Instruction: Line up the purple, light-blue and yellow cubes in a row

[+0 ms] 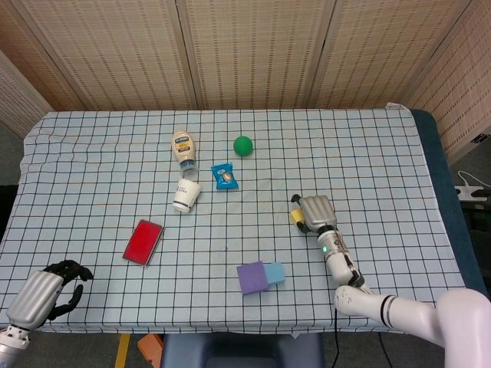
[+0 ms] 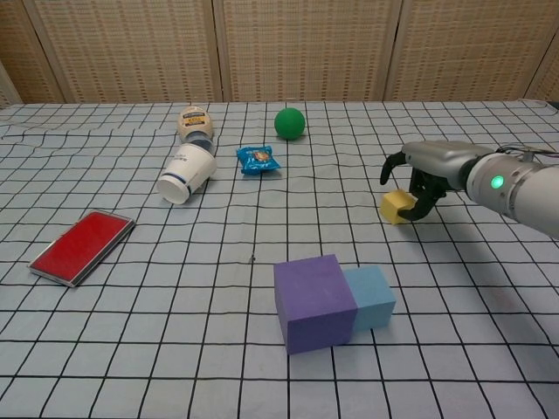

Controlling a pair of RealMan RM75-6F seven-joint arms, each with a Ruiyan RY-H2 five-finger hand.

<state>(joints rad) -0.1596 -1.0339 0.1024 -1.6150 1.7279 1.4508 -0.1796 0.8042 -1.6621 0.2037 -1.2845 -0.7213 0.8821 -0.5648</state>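
The large purple foam cube serves as the reference point; it rests on the blue-gridded white tablecloth near the front edge. The smaller light-blue foam cube stands touching its right face. The small yellow foam cube lies behind and to the right of the purple cube, well apart from it. The right hand arches over the yellow cube, with dark fingers reaching over its far left side and a thumb against the cube's near right side; whether the cube is firmly clamped cannot be told. The left hand rests far to the left of the purple cube at the front table corner, fingers curled inward and holding nothing. A flat red rectangular case lies left of the purple cube. Behind and right of the case, a white paper cup lies on its side, mouth facing forward and interior contents not discernible. A cream squeeze bottle lies just behind the cup. A blue snack packet and a green ball lie farther behind the purple cube.
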